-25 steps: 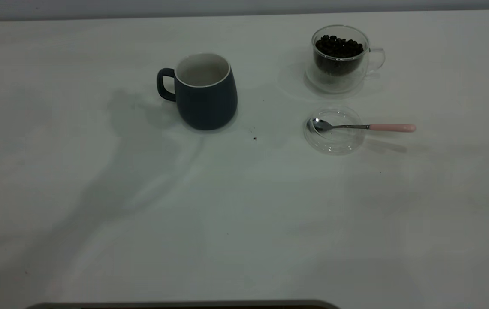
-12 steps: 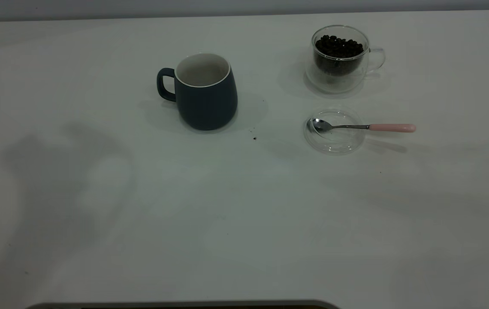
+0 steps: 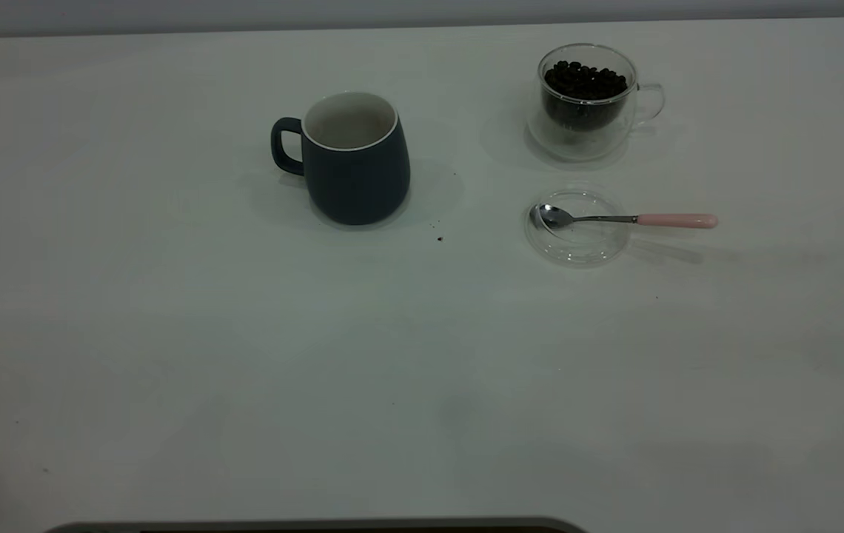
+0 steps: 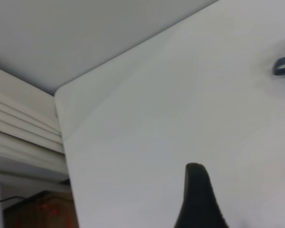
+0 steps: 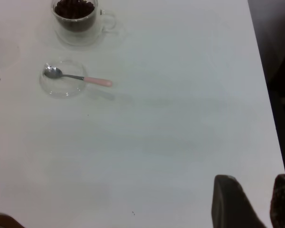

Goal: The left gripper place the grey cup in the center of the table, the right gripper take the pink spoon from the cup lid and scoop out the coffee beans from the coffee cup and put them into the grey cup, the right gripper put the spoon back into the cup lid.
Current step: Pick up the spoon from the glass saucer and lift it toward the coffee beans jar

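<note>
- The mug [image 3: 354, 157] stands upright on the table [image 3: 244, 355], near the far edge and a little left of its middle line, so I judge that its placing is done.
- The step in hand is for the right gripper [image 5: 251, 199] to take the spoon [image 3: 625, 219].
- This gripper hangs well apart from the spoon, over the right edge of the table. Two dark fingers [image 5: 230, 202] show with a small gap between them, so they stand a little apart.
- The left gripper [image 4: 197, 199] is over the far left corner, still moving. Only one finger shows, so I cannot tell its state.
- The spoon's long axis runs along the far edge. Its bowl rests in the lid [image 3: 577, 250] and the pink end points to the right edge, out over the rim.
- It is good to grip the pink end, with the fingers across this axis, and to lift straight so the lid does not slide.
- The glass cup [image 3: 586, 100] with beans [image 3: 585, 80] stands just behind the lid, toward the far right corner.
</note>
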### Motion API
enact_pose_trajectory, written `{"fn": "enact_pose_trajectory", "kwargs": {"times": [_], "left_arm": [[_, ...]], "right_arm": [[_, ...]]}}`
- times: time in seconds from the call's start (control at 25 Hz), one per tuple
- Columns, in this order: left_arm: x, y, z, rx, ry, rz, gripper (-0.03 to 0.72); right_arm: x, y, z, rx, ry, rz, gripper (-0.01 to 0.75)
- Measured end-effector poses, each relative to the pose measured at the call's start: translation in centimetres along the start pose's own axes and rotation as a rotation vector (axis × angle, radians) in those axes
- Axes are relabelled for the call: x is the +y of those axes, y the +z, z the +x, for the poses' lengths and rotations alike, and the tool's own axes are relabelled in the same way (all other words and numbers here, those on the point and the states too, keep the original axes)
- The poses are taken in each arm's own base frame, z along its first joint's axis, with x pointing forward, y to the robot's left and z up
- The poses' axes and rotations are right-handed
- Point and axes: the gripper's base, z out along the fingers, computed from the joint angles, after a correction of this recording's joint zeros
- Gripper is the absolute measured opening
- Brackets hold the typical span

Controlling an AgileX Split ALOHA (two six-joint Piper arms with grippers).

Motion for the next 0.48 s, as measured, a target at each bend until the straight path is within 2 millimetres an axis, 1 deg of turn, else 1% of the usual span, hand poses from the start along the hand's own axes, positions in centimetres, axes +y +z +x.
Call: {"fn": "enact_pose_trajectory", "kwargs": {"times": [0.04,0.16,0.32,0.48], "left_arm": [[0.1,-0.8,1.2,-0.023,-0.017,-0.002,0.565],[0.1,-2.0,4.7,-0.062,-0.064,-0.004,0.565],[-0.9,-2.4,8.7,-0.092,-0.110,0.048,0.565],[-2.6,-1.5,11.9,-0.072,-0.175,0.129,0.565]], "right_arm": [[0.0,0.0,0.0,0.000,0.000,0.000,0.243],[0.0,0.0,0.0,0.000,0.000,0.000,0.241],[0.0,0.0,0.0,0.000,0.000,0.000,0.240],[0.0,0.0,0.0,0.000,0.000,0.000,0.240]]}}
